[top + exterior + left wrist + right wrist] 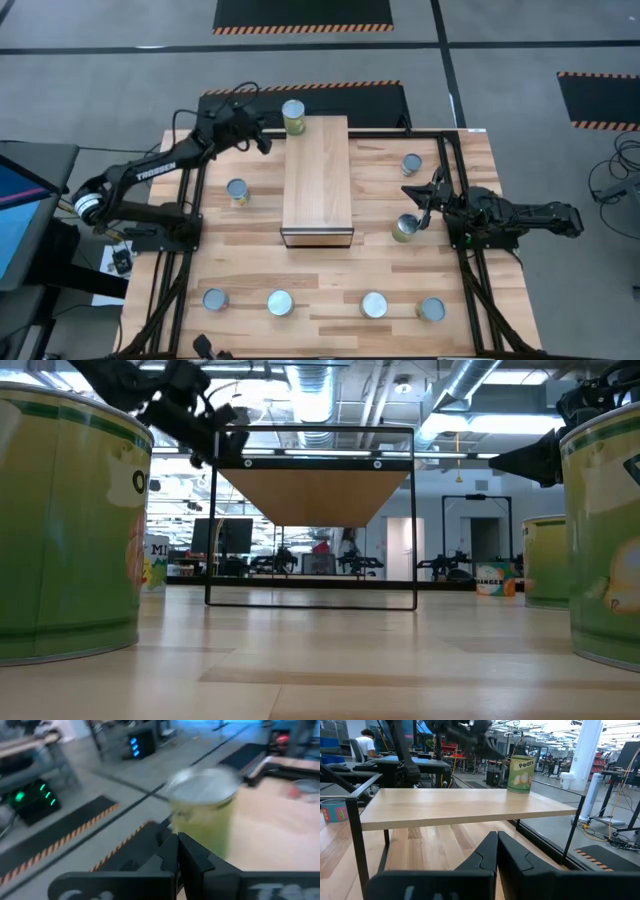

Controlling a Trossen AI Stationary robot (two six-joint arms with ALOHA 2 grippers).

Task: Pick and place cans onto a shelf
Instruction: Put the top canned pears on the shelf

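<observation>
I saw the left gripper (262,141) hanging just beside one can (293,117) that stood upright on the far corner of the shelf (316,180), its fingers (176,856) pressed together and holding nothing — the can stood free. My right gripper (420,207) sat at the right side of the table (330,280) close to a can (404,229) there, its fingers together too in the wrist view, with nothing between them. The other cans were on the tabletop — one left of the shelf (237,191), one at the far right (412,163), and four in a row along the near edge (280,302).
</observation>
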